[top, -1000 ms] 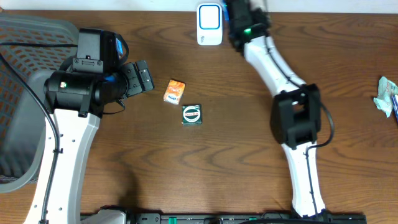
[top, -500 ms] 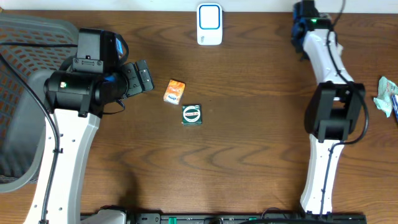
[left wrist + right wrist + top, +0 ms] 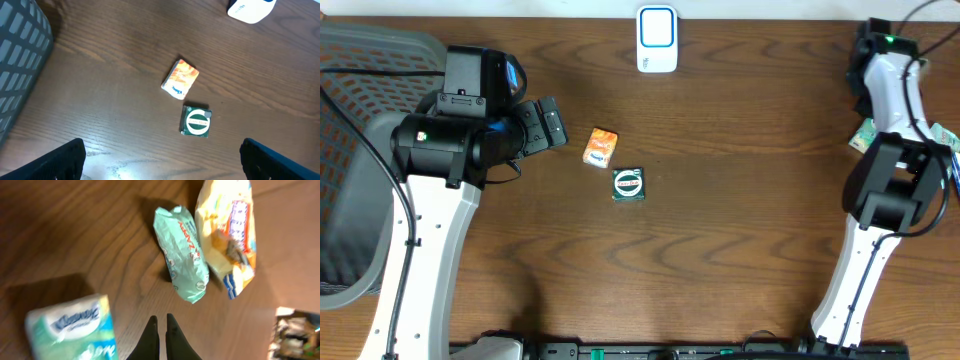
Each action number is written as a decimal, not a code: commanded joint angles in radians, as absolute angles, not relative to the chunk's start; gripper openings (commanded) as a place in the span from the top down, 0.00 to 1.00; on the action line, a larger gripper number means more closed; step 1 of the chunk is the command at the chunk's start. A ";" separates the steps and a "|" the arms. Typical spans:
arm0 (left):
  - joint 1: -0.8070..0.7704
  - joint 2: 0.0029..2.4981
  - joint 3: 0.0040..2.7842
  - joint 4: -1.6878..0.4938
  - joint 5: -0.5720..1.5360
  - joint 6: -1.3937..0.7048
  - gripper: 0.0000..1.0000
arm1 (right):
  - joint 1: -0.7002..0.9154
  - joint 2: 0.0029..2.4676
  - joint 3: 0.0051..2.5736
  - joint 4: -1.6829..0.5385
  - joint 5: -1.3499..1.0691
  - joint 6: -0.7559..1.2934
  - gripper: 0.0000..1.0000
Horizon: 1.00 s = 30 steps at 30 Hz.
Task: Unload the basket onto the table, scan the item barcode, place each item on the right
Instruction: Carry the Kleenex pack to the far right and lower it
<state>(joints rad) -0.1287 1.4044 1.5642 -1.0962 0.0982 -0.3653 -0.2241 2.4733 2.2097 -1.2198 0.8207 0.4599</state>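
Right gripper [image 3: 160, 329]: pinched shut, empty, far right; likely surveying green packet [image 3: 182, 255] for pickup. Left gripper [image 3: 161, 156]: spread wide, empty, idle.

The left arm [image 3: 425, 250] and right arm [image 3: 845, 285] have white links, black joint housings and black cables along the links. The right arm carries a green light [image 3: 890, 40]. The fingers [image 3: 149, 339] are black.

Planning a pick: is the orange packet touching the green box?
No, the orange packet and the green box lie apart, with bare table showing between them.
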 commanded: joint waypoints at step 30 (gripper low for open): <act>-0.125 1.405 1.576 -1.099 0.092 -0.360 0.02 | -0.184 2.473 2.061 -1.121 0.257 0.349 0.99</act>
